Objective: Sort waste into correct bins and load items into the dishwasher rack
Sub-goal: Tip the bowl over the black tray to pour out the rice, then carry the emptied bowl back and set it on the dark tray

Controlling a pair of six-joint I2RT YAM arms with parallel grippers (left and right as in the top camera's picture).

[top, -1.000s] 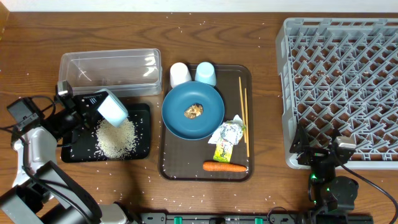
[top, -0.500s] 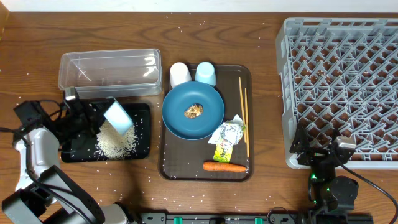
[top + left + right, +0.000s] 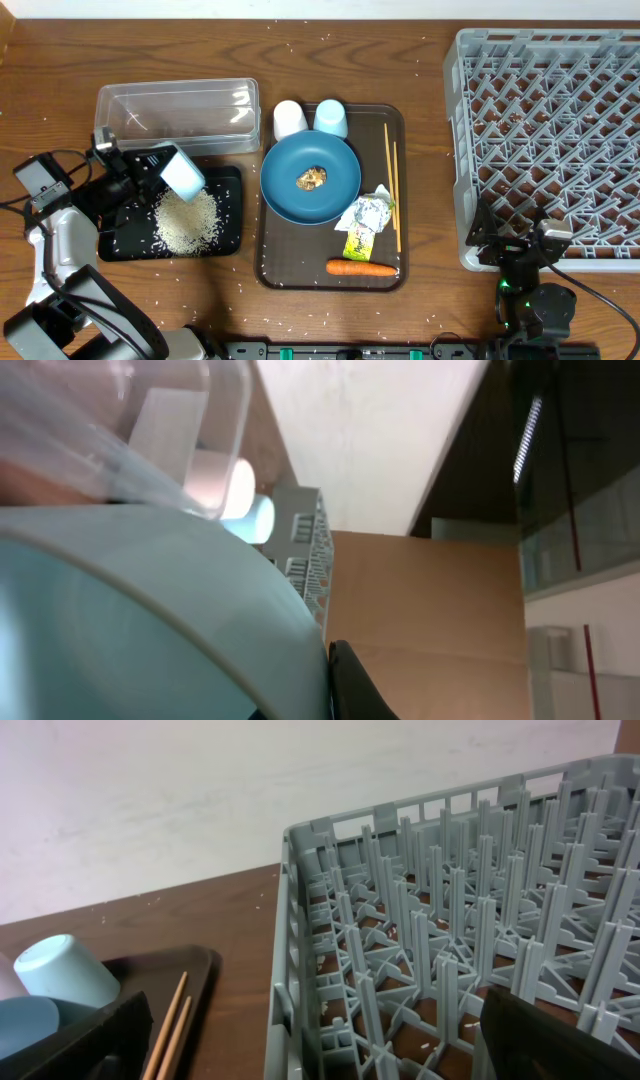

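Note:
My left gripper (image 3: 160, 166) is shut on the rim of the small light-blue bowl (image 3: 183, 172), held tilted above the black tray (image 3: 229, 238), where white rice (image 3: 185, 222) lies heaped. The bowl (image 3: 120, 630) fills the left wrist view beside one dark finger (image 3: 350, 685). The clear tub (image 3: 177, 114) stands just behind. The blue plate (image 3: 311, 178) carries a brown lump (image 3: 312, 178). Near it lie the wrapper (image 3: 362, 222), carrot (image 3: 360, 268), chopsticks (image 3: 391, 185), white cup (image 3: 289, 120) and light-blue cup (image 3: 331, 118). My right gripper (image 3: 515, 250) is open at the grey rack's (image 3: 550, 140) front-left corner.
All the tableware but the held bowl sits on a brown serving tray (image 3: 275, 260) in the middle of the table. Loose rice grains are scattered over the wooden tabletop (image 3: 430, 180). In the right wrist view the rack (image 3: 440, 920) fills the right side and the chopsticks (image 3: 165, 1025) lie at left.
The left gripper dipped the bowl lower over the rice half a second ago and has lifted it back to where it was. The right arm has not moved.

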